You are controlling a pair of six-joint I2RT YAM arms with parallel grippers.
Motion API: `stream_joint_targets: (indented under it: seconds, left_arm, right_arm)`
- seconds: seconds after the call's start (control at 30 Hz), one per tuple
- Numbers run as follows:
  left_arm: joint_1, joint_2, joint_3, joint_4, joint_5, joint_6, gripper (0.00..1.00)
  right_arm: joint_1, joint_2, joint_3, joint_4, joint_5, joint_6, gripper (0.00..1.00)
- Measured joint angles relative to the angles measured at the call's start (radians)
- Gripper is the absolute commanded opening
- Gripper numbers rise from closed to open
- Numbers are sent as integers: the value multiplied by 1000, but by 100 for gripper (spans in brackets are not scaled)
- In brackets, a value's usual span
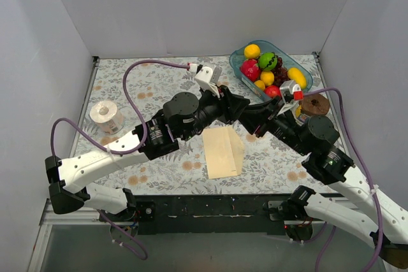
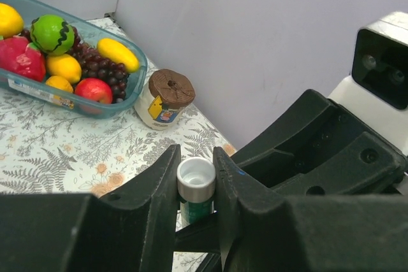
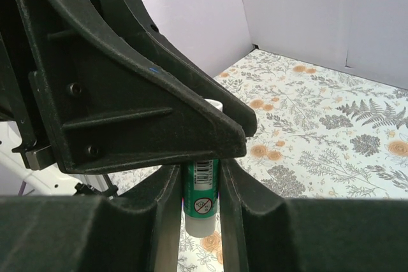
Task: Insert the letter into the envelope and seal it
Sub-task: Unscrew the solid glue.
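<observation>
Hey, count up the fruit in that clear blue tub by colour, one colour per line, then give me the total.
Yellow or orange fruit: 4
Red fruit: 2
Green fruit: 1
Purple grape bunch: 1
Total: 8 in view

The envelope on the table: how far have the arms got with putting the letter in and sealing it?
No loose letter shows, so it seems to be inside the envelope already. In hand: the right gripper clamps a green glue stick, and the left gripper pinches its white cap, probably to pull it off. Left to do: gluing the envelope and pressing it shut.
</observation>
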Motion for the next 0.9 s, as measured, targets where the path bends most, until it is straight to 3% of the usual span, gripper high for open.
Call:
stream_joint_targets:
  seconds: [0.17,0.37,0.53,0.8,0.87,0.9]
  left_arm:
    - [12,-27,0,-4,160,71,9]
    - [58,-66,46,-2,595,129,2]
    - [62,-48,110,59,872,146,3]
    - [62,-41,105,98,1049,145,4]
    - [62,-35,105,105,1074,140,20]
    - [62,-32,105,110,1085,138,40]
  right_arm:
    - [-6,-30,2,-2,-95,-51,1]
    - [-16,-42,70,16,-367,-102,1]
    - [-14,-36,102,122,-558,-65,1]
    - [-5,-25,102,156,-686,-24,1]
    - [-3,-19,102,158,-703,-14,1]
    - [-3,-15,102,158,-712,-11,1]
